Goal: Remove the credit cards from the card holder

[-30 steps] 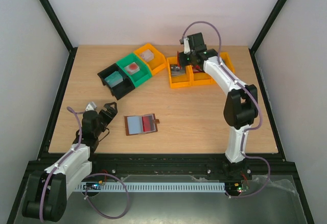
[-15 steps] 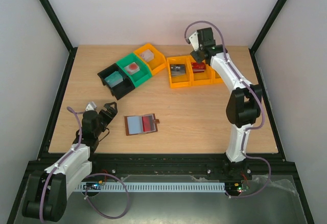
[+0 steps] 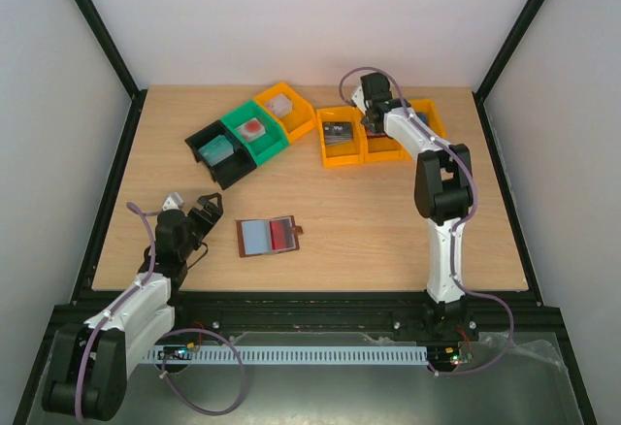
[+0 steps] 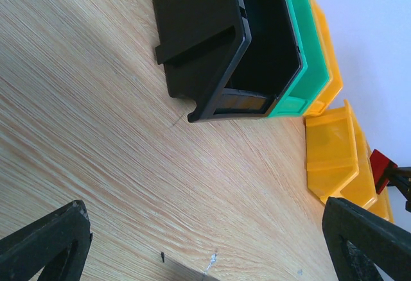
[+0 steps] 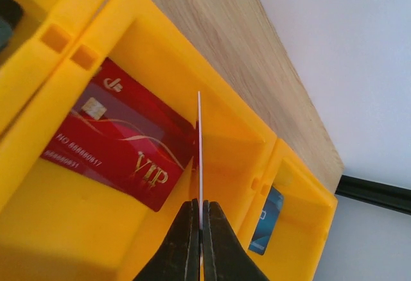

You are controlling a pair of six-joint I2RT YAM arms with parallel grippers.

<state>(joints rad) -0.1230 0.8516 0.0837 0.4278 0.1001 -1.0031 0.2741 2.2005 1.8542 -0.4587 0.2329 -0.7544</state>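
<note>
The brown card holder [image 3: 254, 239] lies open on the table at front centre, pale blue-grey inside, with a red credit card [image 3: 282, 234] in its right half. My left gripper [image 3: 199, 213] is open and empty to the left of it; in the left wrist view [image 4: 205, 229] only bare wood lies between its fingers. My right gripper [image 3: 372, 119] is at the back over the middle yellow bin [image 3: 381, 150]. In the right wrist view it [image 5: 200, 207] is shut on a thin card [image 5: 200, 153] seen edge-on, above a red VIP card [image 5: 122, 143] lying in that bin [image 5: 58, 229].
A row of black [image 3: 215, 153], green [image 3: 254, 132] and yellow [image 3: 287, 110] bins stands at the back left. Three joined yellow bins stand at the back right; the left one [image 3: 337, 153] holds dark cards, and a blue card [image 5: 264, 220] lies in the one beside the middle bin.
My right gripper moved to the right above the yellow bins, then came down over the middle yellow bin with a card. The left arm and the card holder have not moved.
</note>
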